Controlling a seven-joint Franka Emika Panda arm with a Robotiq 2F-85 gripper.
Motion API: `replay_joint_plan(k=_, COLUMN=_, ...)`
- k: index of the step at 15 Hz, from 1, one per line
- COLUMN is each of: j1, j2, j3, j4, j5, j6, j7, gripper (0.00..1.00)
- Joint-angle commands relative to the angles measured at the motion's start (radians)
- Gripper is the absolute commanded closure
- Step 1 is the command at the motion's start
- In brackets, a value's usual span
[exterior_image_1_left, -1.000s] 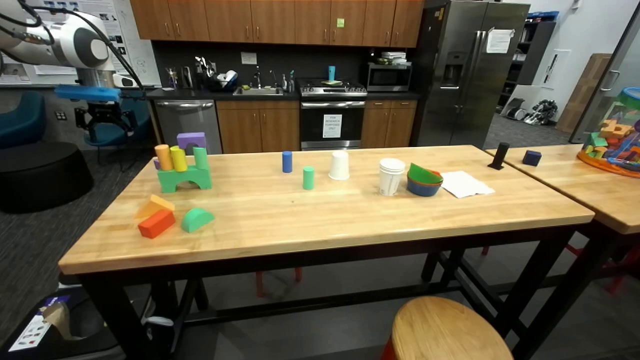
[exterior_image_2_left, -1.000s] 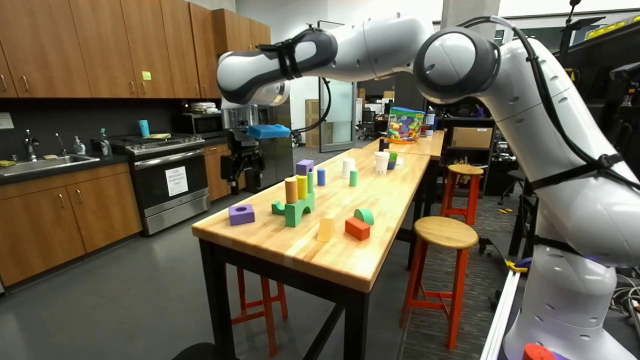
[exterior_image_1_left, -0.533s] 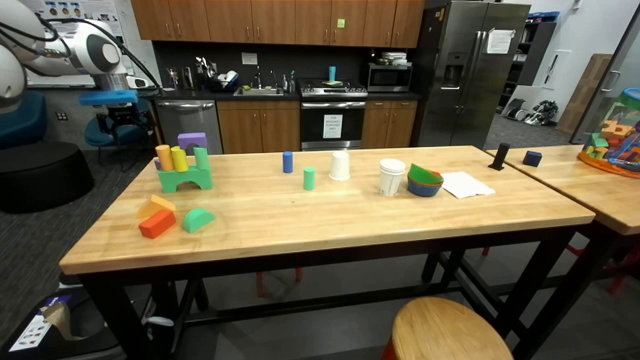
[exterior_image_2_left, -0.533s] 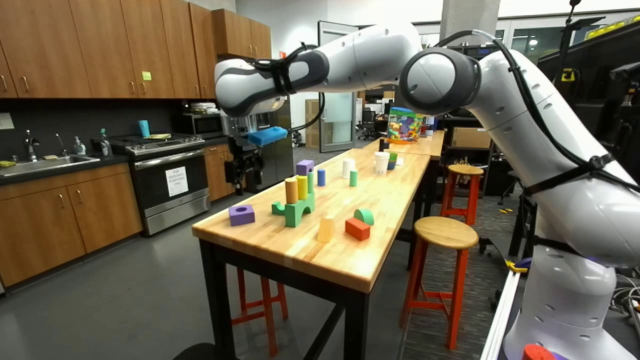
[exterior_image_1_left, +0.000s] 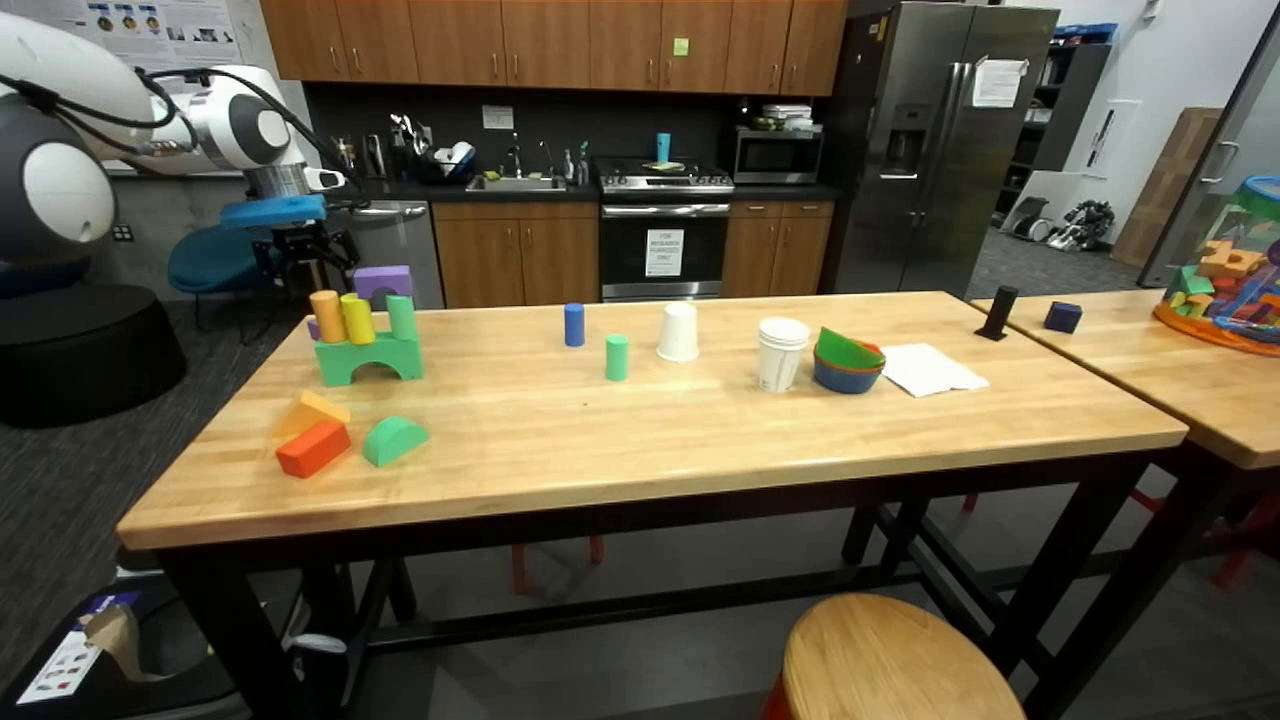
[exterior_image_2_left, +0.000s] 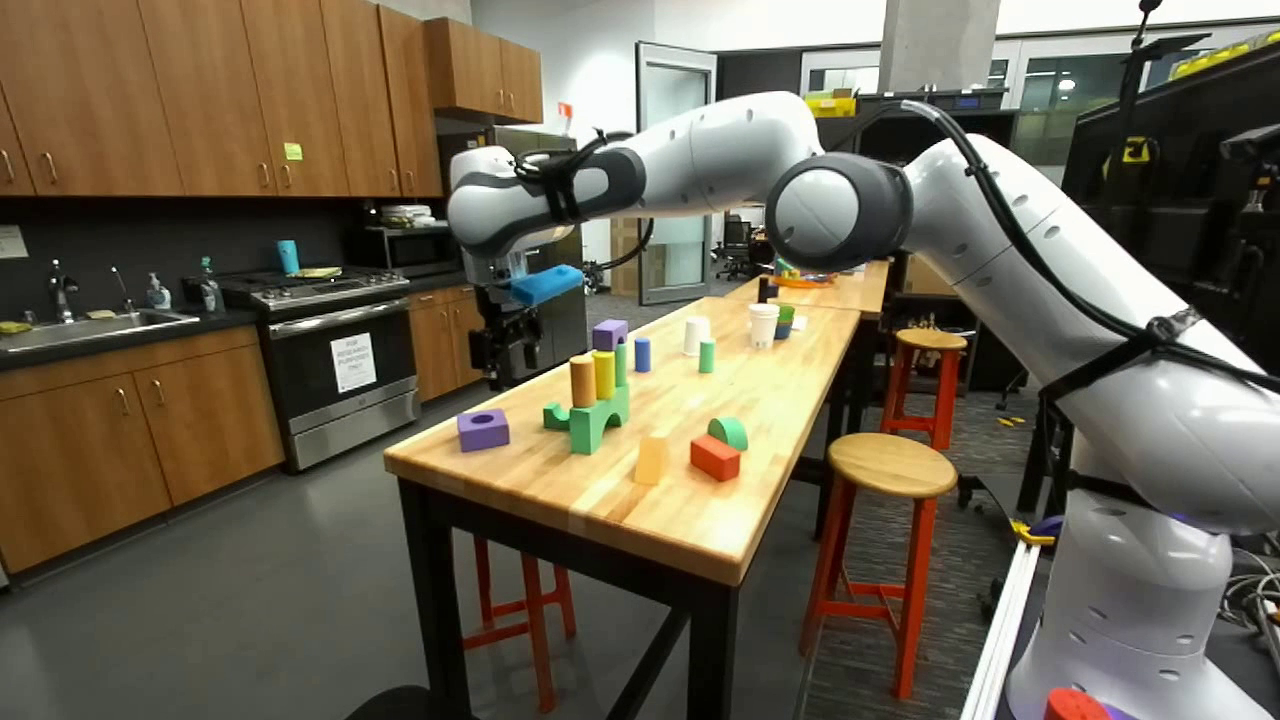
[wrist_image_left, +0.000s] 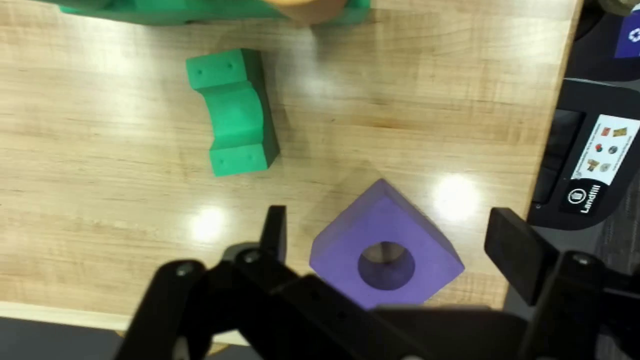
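Gripper lower than moment ago, so nearer purple block; spread wide, holding nothing. Wrist view frames block between fingertips, green arch near it.

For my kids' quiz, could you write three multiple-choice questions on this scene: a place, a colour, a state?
1. Where is the purple holed block?
A) in the sink B) on the table C) on a stool
2. What colour is the wrist view's notched block?
A) red B) yellow C) green
3. How is the claw?
A) open B) shut C) gripping a cup

1 B: an exterior view shows it resting there.
2 C: every visible face is green.
3 A: a wide gap separates its fingers.
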Motion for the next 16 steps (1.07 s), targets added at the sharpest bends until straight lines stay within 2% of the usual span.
replay_joint_plan(k=1, j1=-0.004, j2=0.050, j3=-0.017, j4=0.100, j5=-0.018, j6=-0.026, j7=-0.018, gripper=0.00)
replay_joint_plan(k=6, j1=-0.010, j2=0.080, j3=-0.026, j4=0.164, j5=-0.014, j6=-0.054, j7=-0.053, gripper=0.00)
replay_joint_plan(k=16, j1=-0.036, j2=0.154, j3=-0.022, j4=0.277, j5=-0.009, j6=-0.197, j7=-0.158, gripper=0.00)
